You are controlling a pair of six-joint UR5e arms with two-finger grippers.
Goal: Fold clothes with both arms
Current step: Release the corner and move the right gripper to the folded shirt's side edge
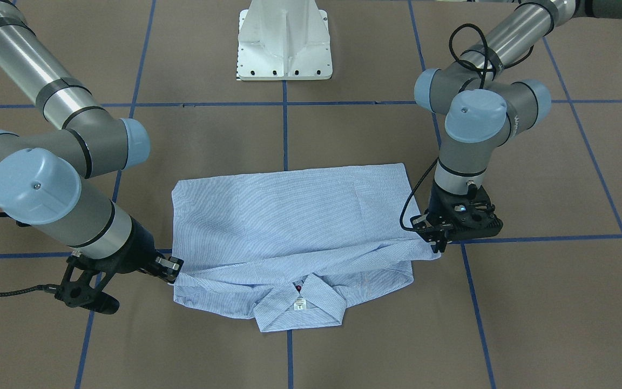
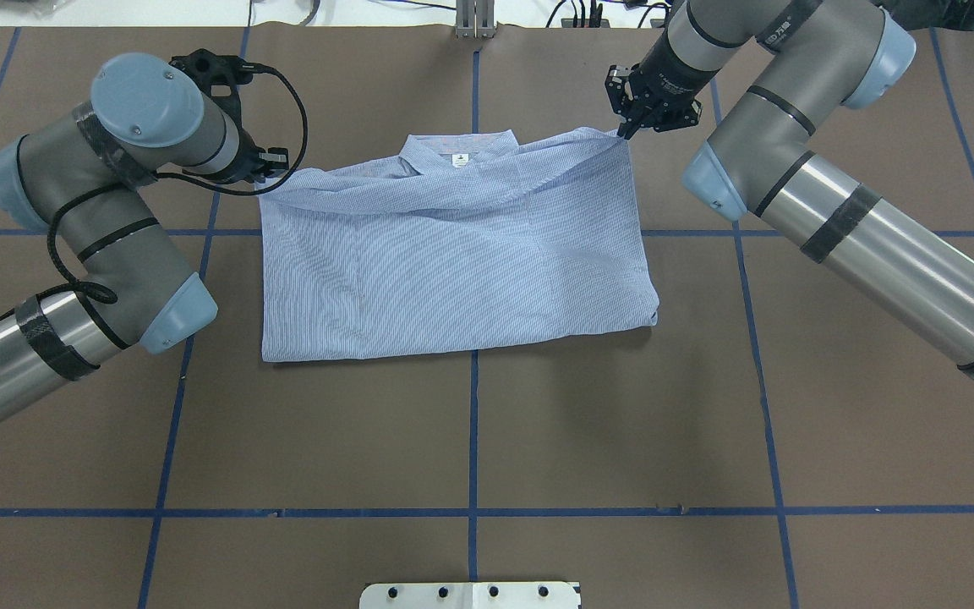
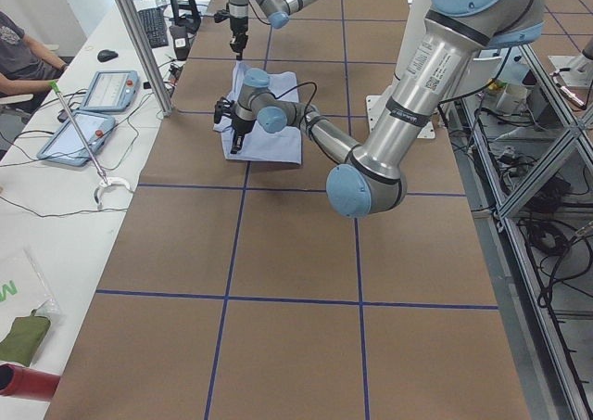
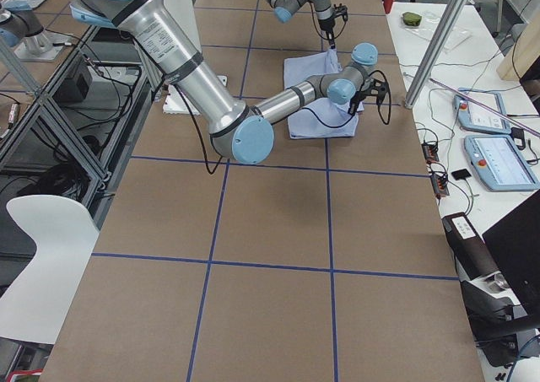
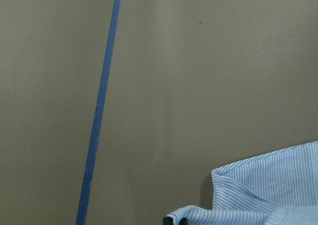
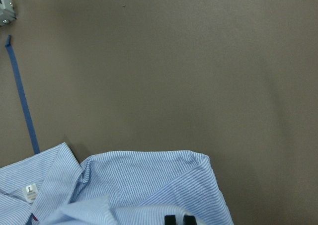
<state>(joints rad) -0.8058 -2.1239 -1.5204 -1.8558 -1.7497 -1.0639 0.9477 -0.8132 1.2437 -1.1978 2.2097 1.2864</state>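
The light blue striped shirt point(image 2: 453, 254) lies flat and folded on the brown table, collar and white neck label point(image 2: 457, 159) at the far edge. It also shows in the front view point(image 1: 289, 216). A folded-over edge runs taut between both grippers, just behind the collar. My left gripper point(image 2: 274, 161) point(image 1: 438, 246) is shut on the shirt's far left corner. My right gripper point(image 2: 625, 129) point(image 1: 173, 268) is shut on the far right corner. The right wrist view shows its two black fingertips point(image 6: 174, 219) close together on fabric. The left wrist view shows fingertips on a fabric corner point(image 5: 268, 185).
The white pedestal base point(image 1: 285, 43) stands at the robot's side of the table. Blue tape lines point(image 2: 473, 423) grid the brown surface. An operator's tablets point(image 3: 102, 91) and cables lie on the side bench beyond the table's far edge.
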